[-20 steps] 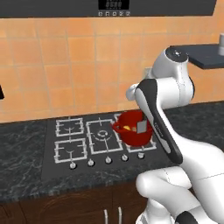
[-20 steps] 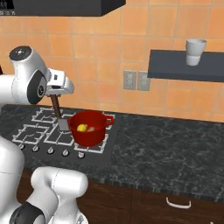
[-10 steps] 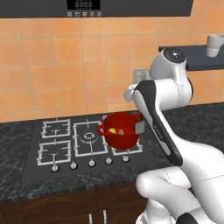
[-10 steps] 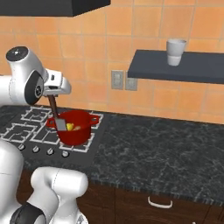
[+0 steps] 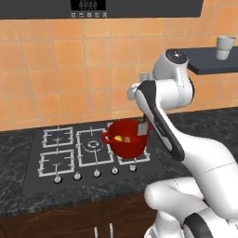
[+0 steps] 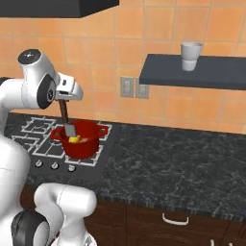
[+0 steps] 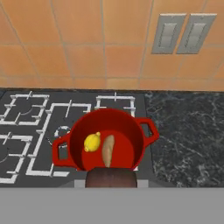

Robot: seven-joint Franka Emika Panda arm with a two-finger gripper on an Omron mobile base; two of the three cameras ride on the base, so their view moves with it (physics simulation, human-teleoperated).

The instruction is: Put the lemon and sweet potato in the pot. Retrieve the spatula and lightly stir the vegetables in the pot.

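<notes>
Glossy red round pot (image 7: 107,144) sits on black gas hob (image 7: 35,127), rear right burner. Inside it, small bright yellow lemon (image 7: 92,142) at 9 o'clock, tan-brown oblong sweet potato (image 7: 108,150) just beside at centre. Claw (image 6: 63,99) clamped narrow on dark-handled spatula (image 6: 66,120); silver blade over the pot's rim, fingertips hidden. Hood display digits (image 5: 88,4) blurred, unreadable. White cup (image 6: 190,55) on dark shelf (image 6: 192,72).

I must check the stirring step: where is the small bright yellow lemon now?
In the hand view the small bright yellow lemon lies inside the glossy red pot on the stove, just left of the tan-brown sweet potato.
</notes>
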